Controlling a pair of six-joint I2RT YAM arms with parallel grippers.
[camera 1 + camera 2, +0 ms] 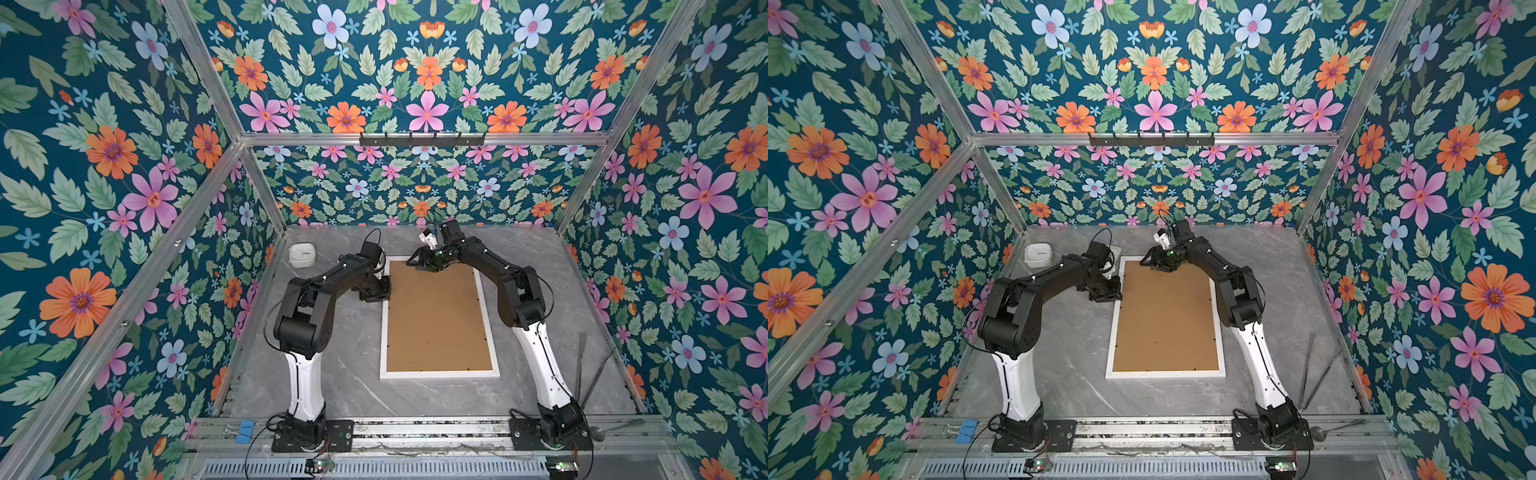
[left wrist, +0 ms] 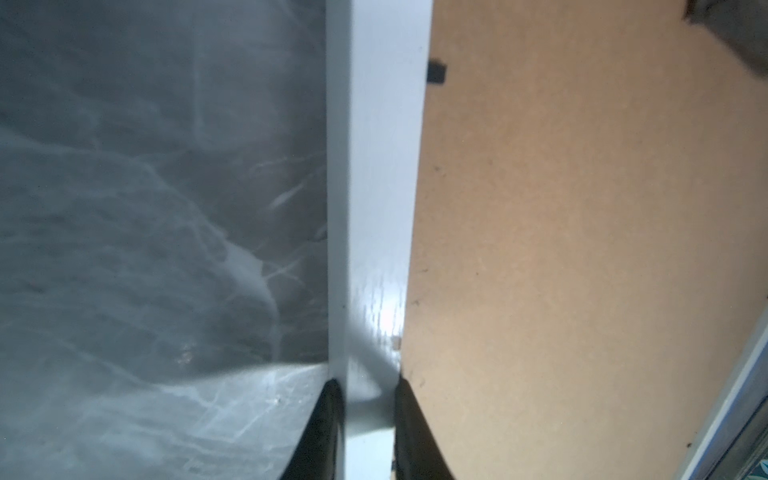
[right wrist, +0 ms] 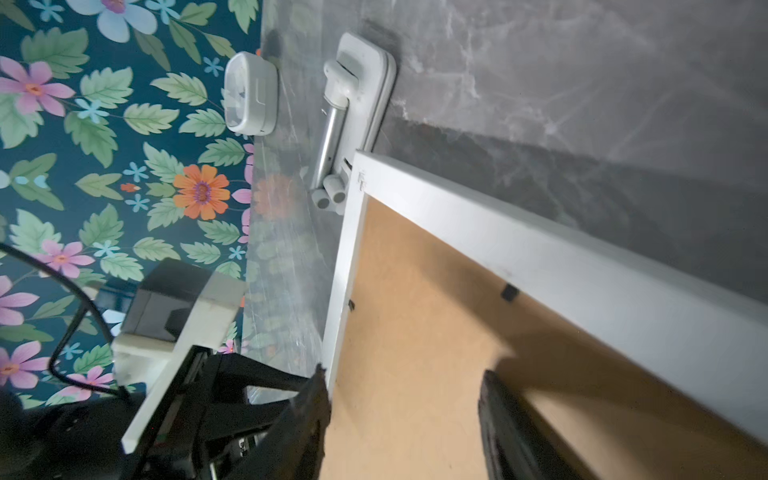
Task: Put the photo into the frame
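The white frame (image 1: 440,375) (image 1: 1165,374) lies flat in the middle of the grey table, back side up. A brown backing board (image 1: 436,316) fills its opening. The photo is hidden. My left gripper (image 1: 380,291) (image 2: 368,386) is shut on the frame's left rail (image 2: 380,166), one finger outside it and one on the board side. My right gripper (image 1: 419,264) (image 3: 403,374) hovers open over the far end of the backing board (image 3: 415,311), with nothing between its fingers. One fingertip (image 3: 318,386) is close to the frame's rim there.
A small white box (image 1: 302,254) sits at the far left by the wall. A white stand-like device (image 3: 357,95) lies just beyond the frame's far left corner. Two thin dark rods (image 1: 582,365) lie at the right. A blue clip (image 1: 245,428) rests on the front rail.
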